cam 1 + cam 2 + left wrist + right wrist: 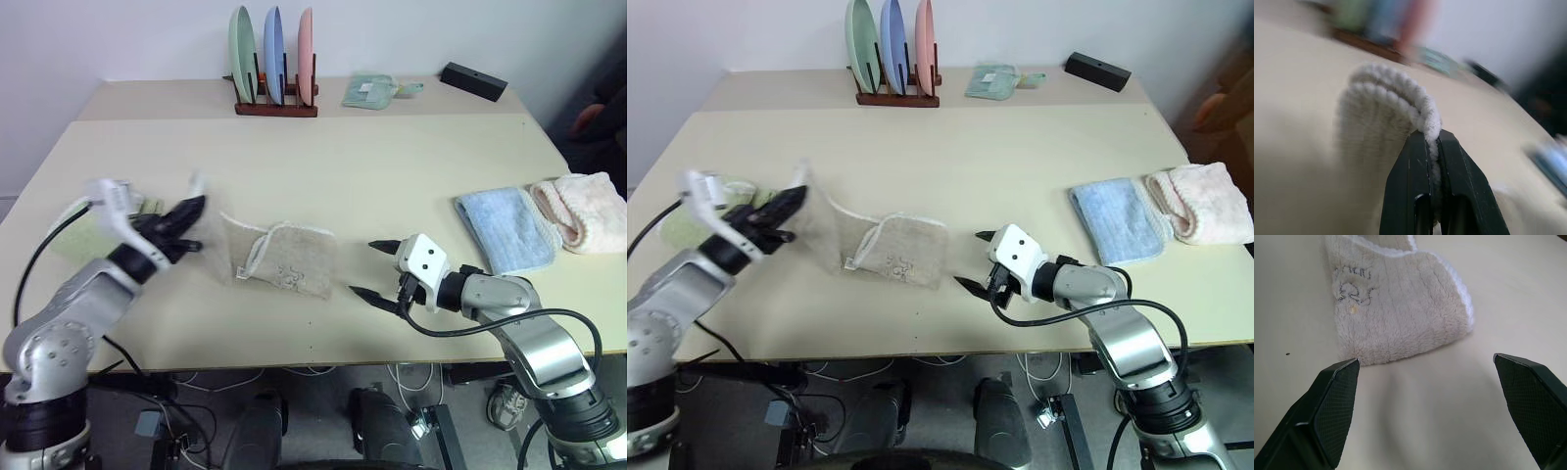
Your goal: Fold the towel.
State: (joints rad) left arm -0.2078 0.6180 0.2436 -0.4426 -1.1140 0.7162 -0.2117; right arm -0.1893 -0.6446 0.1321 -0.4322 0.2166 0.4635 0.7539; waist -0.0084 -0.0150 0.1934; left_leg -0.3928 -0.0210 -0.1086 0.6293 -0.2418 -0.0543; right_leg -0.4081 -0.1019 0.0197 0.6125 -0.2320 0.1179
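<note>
Beige towel (pixel 284 259) edge pinched in blurred left gripper (pixel 186 223) jaws; right gripper (pixel 377 268) jaws wide, empty.

I'm seeing even, soft indoor light with faint shadows on the table (pixel 323 166). The left gripper (pixel 192 217) is smearing with motion blur, and behind its sharp fingers (pixel 1415 181) everything is going out of focus.
</note>
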